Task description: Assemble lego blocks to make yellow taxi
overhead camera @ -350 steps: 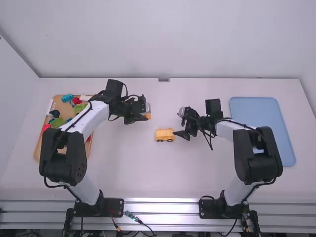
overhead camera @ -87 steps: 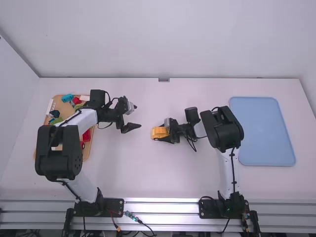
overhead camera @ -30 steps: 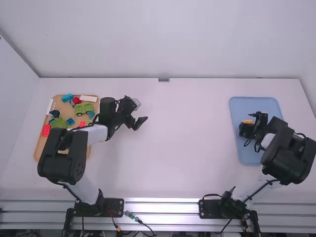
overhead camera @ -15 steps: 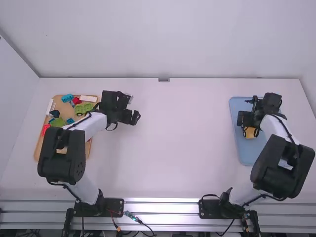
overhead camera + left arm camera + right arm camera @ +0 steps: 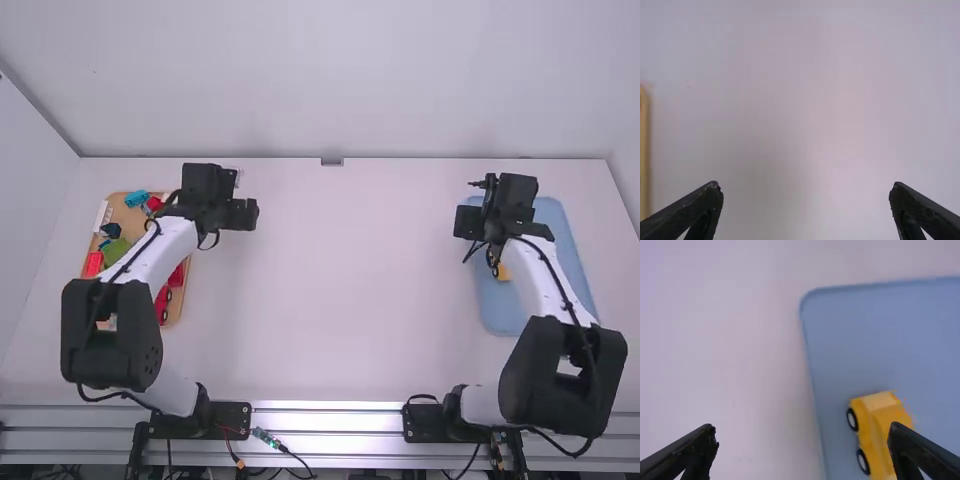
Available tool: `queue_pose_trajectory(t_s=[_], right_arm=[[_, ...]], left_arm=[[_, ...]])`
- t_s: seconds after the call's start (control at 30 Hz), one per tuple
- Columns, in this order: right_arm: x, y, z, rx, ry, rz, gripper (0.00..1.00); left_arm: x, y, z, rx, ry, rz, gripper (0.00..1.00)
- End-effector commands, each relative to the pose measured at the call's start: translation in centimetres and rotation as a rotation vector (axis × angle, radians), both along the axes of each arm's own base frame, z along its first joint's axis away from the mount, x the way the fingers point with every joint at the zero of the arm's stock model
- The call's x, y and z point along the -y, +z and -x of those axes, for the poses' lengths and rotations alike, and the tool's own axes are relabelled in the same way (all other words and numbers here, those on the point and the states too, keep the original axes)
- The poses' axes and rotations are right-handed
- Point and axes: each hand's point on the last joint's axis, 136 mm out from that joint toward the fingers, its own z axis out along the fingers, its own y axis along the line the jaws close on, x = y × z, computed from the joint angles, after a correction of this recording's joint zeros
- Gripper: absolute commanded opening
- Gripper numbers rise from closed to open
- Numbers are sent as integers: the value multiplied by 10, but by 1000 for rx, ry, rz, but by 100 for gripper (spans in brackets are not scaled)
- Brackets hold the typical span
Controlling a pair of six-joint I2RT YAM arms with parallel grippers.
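Note:
The yellow taxi (image 5: 504, 272) stands on the blue tray (image 5: 498, 318), partly hidden by the right arm. My right gripper (image 5: 468, 222) is over the tray's far left corner. In the right wrist view the yellow taxi (image 5: 875, 427), with black wheels along one side, lies partly behind one finger of the right gripper (image 5: 802, 435), which stands open and holds nothing. My left gripper (image 5: 245, 214) is above the table just right of the wooden tray; in the left wrist view the left gripper (image 5: 806, 187) is wide open over bare table.
At the left, the wooden tray (image 5: 176, 305) holds several loose blocks, among them a red block (image 5: 94, 262), a green piece (image 5: 115, 252) and a blue piece (image 5: 136, 198). The left arm covers part of it. A wall rises behind the table's far edge.
The taxi went from the table's middle to the blue tray with my right gripper, which has since let go and moved away from it. The left gripper has shifted left toward the wooden tray.

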Motion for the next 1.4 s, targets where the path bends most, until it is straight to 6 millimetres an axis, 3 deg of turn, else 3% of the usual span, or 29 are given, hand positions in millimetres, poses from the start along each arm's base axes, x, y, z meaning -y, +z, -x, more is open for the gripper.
queue_pose_trajectory(t_s=[0.0, 0.23, 0.4, 0.53, 0.9, 1.37], right_arm=[[-18, 9, 5, 44, -4, -48, 85], [-60, 22, 12, 147, 104, -44, 75], [-61, 34, 21, 246, 110, -39, 65], [-61, 40, 32, 315, 111, -36, 57], [-61, 4, 93, 315, 111, -36, 30], [-61, -55, 146, 315, 111, -36, 0]], left_arm=[[-9, 10, 6, 35, 43, -37, 85], [-23, 26, 15, 136, 102, -92, 75], [-23, 40, 26, 230, 107, -87, 66], [-23, 35, 46, 230, 107, -87, 58], [-23, 7, 110, 230, 107, -87, 32], [-23, -45, 172, 230, 107, -87, 1]])
